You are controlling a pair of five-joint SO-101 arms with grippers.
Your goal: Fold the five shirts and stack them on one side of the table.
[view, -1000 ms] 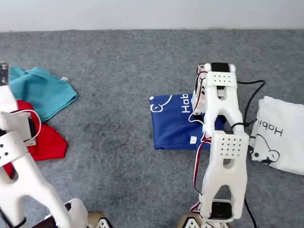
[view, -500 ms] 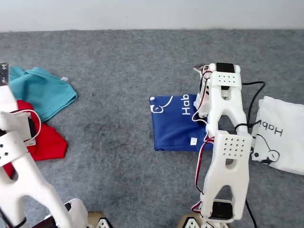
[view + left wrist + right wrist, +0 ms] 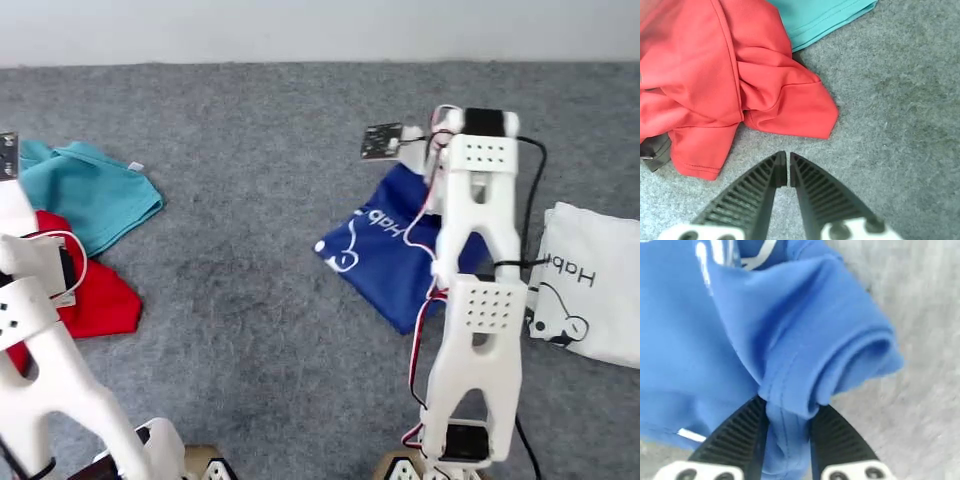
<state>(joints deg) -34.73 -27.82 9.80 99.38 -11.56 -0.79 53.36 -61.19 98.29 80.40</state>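
Observation:
The blue shirt (image 3: 385, 255) with white print hangs partly lifted off the grey table right of centre; my right gripper (image 3: 786, 415) is shut on a bunched fold of the blue shirt (image 3: 790, 350), at the shirt's far edge under the arm's head (image 3: 480, 150). A white shirt (image 3: 590, 280) lies at the right edge. A teal shirt (image 3: 85, 190) and a crumpled red shirt (image 3: 95, 300) lie at the left. My left gripper (image 3: 788, 170) is shut and empty, just off the edge of the red shirt (image 3: 715, 80), with the teal shirt (image 3: 825, 17) beyond.
The right arm (image 3: 480, 320) stands over the blue shirt's right part and hides it. The left arm (image 3: 40, 370) covers the near left corner. A pale wall (image 3: 320, 30) bounds the table's far edge. Bare grey felt (image 3: 240, 200) lies between the two shirt groups.
The right gripper has pulled the blue shirt's far edge up and away; the flat folded shirt now hangs skewed, its printed corner still at the left. The left arm has not moved.

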